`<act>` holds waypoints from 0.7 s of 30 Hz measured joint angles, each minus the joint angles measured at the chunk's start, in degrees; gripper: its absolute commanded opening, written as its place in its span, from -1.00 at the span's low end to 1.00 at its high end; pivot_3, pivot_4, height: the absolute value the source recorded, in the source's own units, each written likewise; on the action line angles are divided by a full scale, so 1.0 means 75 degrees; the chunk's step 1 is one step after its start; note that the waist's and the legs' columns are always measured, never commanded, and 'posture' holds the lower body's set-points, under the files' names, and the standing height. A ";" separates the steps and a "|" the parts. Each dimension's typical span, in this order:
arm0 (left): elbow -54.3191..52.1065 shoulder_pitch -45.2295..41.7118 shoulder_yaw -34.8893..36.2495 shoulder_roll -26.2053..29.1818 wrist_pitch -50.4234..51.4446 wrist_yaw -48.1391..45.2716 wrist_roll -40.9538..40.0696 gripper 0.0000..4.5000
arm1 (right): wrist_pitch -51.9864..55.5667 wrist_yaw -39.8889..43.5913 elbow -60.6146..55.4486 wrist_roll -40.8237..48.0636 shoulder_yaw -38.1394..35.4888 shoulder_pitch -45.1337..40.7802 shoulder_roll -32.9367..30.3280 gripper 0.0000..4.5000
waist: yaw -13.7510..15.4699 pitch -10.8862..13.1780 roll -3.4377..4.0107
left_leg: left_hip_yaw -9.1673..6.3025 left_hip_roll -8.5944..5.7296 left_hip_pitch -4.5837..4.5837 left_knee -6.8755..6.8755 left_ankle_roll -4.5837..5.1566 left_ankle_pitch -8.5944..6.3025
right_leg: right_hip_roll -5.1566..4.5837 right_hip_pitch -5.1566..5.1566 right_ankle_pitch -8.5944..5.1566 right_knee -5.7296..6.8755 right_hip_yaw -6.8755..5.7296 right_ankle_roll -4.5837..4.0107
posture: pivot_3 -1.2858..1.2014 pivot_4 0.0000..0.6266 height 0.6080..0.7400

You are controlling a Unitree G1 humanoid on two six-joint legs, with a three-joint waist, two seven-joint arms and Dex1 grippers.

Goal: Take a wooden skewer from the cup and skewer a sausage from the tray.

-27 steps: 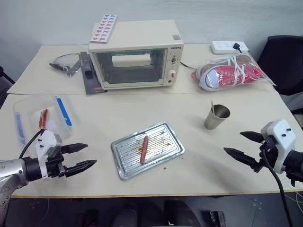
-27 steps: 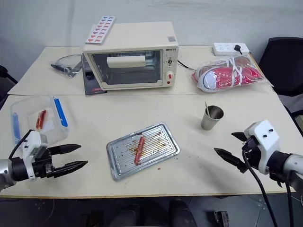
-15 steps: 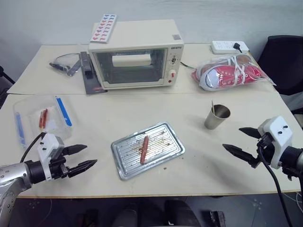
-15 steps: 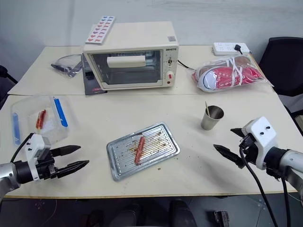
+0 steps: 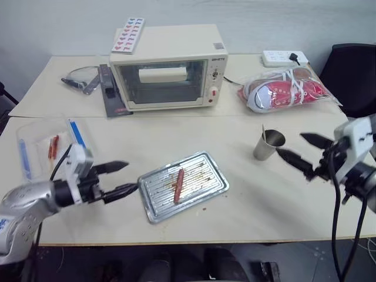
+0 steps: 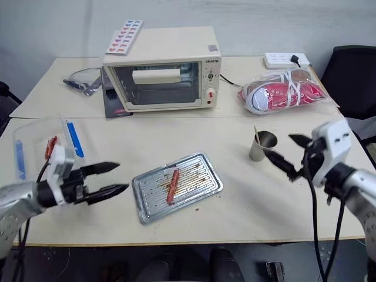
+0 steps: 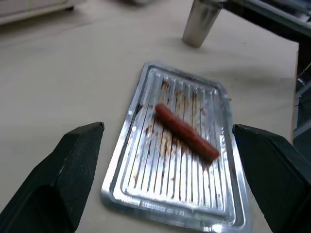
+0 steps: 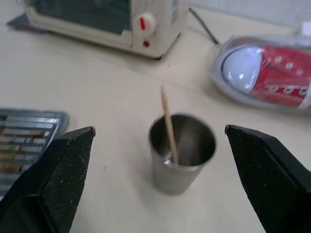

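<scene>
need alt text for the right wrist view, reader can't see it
A wooden skewer stands tilted in a metal cup on a pale table, framed by the open right gripper. Behind are the toaster oven and bagged red shoes; a corner of the tray shows at one side.

Sausage (image 5: 179, 177) on tray (image 5: 210, 188); skewer (image 8: 168, 124) in cup (image 5: 269, 145) to its right

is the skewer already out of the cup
No, the wooden skewer stands inside the cup, leaning on its rim, with the open right pincer apart from it on either side.
</scene>
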 measured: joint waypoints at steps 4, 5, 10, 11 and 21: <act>0.0384 -0.1395 -0.0660 -0.0691 0.0447 0.0163 -0.0346 0.99 | -0.0219 -0.0363 0.0823 -0.0371 0.0572 -0.1020 0.0185 1.00 | -0.0003 0.0000 -0.0001 | 0.0003 -0.0004 -0.0009 0.0022 0.0000 0.0003 | 0.0001 -0.0007 0.0002 0.0015 0.0001 0.0003 | 0.03 -0.52 1.00; 0.0422 -0.1731 -0.0795 -0.0813 0.0587 0.0236 -0.0463 0.99 | -0.0314 -0.0366 0.0902 -0.0408 0.0753 -0.1156 0.0214 1.00 | -0.0007 0.0000 -0.0001 | 0.0002 -0.0003 -0.0007 0.0018 -0.0001 0.0003 | 0.0002 -0.0009 0.0001 0.0018 0.0000 0.0002 | 0.03 -0.52 1.00; 0.1041 -0.3019 -0.1600 -0.1191 0.0617 0.0047 -0.0285 0.99 | -0.0832 -0.0270 0.1396 -0.1001 0.1780 -0.1301 0.0577 1.00 | -0.0011 -0.0001 -0.0001 | 0.0008 -0.0004 -0.0011 0.0020 -0.0003 0.0005 | 0.0006 -0.0014 0.0001 0.0027 0.0004 0.0003 | 0.03 -0.52 1.00; 0.1116 -0.3246 -0.1829 -0.1277 0.0537 -0.0057 -0.0197 0.99 | -0.0956 -0.0256 0.1528 -0.1145 0.2055 -0.1355 0.0719 1.00 | -0.0013 -0.0001 -0.0001 | 0.0009 -0.0004 -0.0011 0.0020 -0.0003 0.0005 | 0.0006 -0.0014 0.0002 0.0032 0.0005 0.0003 | 0.03 -0.52 1.00; 0.1555 -0.3631 -0.2718 -0.1552 0.0011 -0.0615 0.0566 1.00 | -0.1715 -0.0402 0.2257 -0.2077 0.2726 -0.1591 0.1356 0.26 | -0.0025 -0.0001 -0.0001 | 0.0008 -0.0002 -0.0012 0.0020 -0.0010 0.0008 | 0.0009 -0.0023 0.0001 0.0028 0.0005 0.0002 | 0.03 -0.52 1.00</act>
